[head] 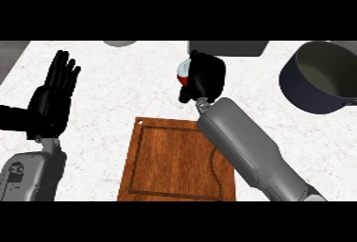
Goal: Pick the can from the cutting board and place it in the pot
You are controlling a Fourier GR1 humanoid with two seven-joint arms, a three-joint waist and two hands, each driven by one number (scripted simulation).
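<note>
Right hand is curled round the can at upper centre, above the board — can looks lifted off it, though mostly hidden. Next: carry it right, clear the near rim of the pot at upper right, release inside. Right forearm runs diagonally over the board. Left hand rests at left — fingers straight, holding nothing.

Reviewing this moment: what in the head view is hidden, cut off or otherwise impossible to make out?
- Can: mostly covered by the right hand curled round it; only a red and white sliver shows, label unreadable.
- Pot: cut off at the view's right edge; inside floor partly unseen.
- Two grey things at the top: cropped by the upper edge, unidentifiable.
- Cutting board: right side hidden under the right forearm.
- Left hand: open, resting at left.
</note>
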